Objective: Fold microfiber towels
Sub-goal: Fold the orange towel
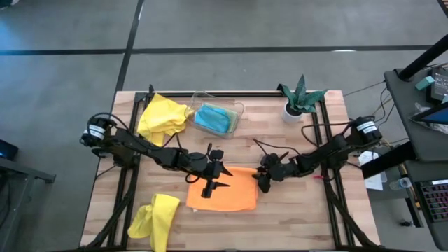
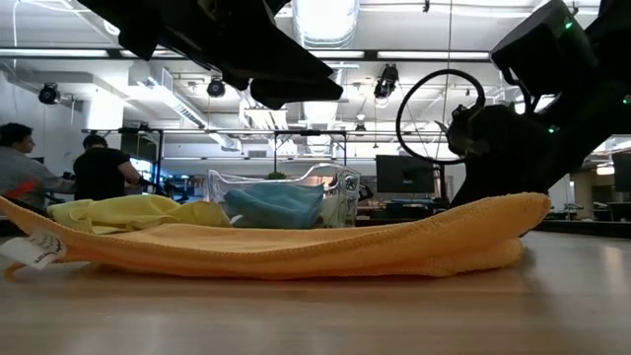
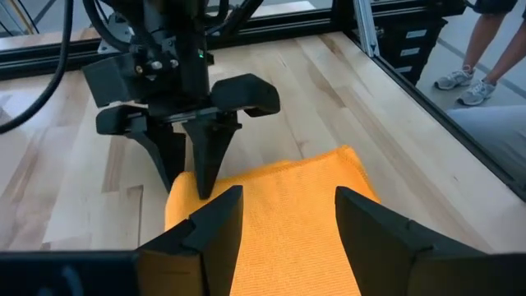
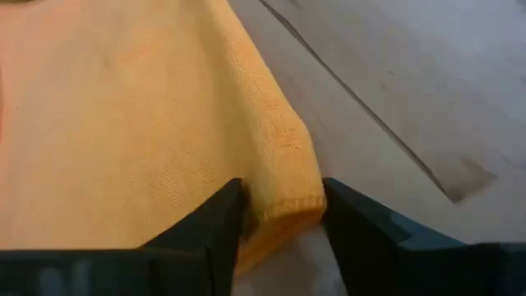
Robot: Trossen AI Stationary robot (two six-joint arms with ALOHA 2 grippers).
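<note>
An orange towel (image 1: 222, 190) lies flat on the wooden table near its front middle, and its right end looks doubled over in the low view (image 2: 493, 222). My right gripper (image 4: 279, 193) is at the towel's right edge (image 1: 257, 183), closing on it. My left gripper (image 1: 212, 183) hovers open above the towel's left part, with orange cloth showing between its fingers (image 3: 288, 201). One yellow towel (image 1: 164, 115) lies crumpled at the back left, another yellow towel (image 1: 154, 217) at the front left. A blue towel (image 1: 215, 119) sits in a clear tray. My right gripper is closing around the orange towel's right-hand corner (image 4: 283, 210) with its two fingers, where the edge is thick and rounded like a fold. The fingers slant down from the table's right side. The rest of the towel lies on the table.
The clear plastic tray (image 1: 238, 108) stands at the back middle, and a small plant in a white pot (image 1: 299, 101) at the back right. Black frame rails run along the table's left and right sides. People stand in the room behind the table.
</note>
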